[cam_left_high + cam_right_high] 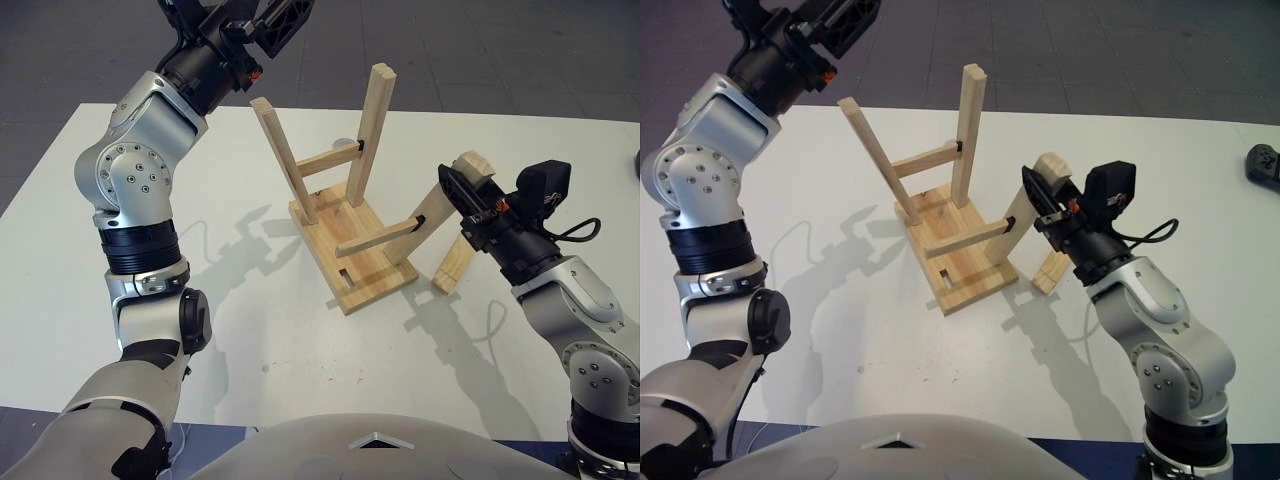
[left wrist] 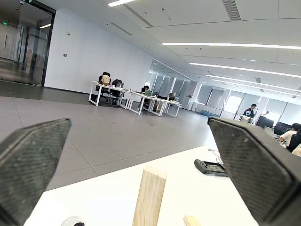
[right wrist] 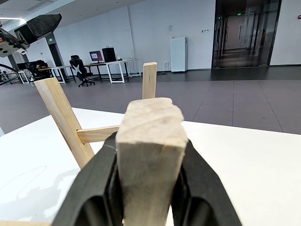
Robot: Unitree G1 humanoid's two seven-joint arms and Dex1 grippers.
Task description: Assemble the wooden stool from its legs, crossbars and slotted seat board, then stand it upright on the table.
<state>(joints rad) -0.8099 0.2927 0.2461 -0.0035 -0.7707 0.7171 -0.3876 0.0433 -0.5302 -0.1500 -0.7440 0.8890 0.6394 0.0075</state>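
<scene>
Stool (image 1: 345, 235) sits upside down on your table (image 1: 250, 330) | your right gripper (image 1: 452, 188) clamps one tilted leg (image 1: 456, 262) | your left gripper (image 1: 283, 22) gapes wide, empty

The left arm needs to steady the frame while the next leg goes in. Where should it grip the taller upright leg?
Probably its free top stretch, above the crossbar. The taller upright leg stands nearly vertical with its end clear, so the open left gripper can come down from above, fingers closing across its flat faces.
</scene>
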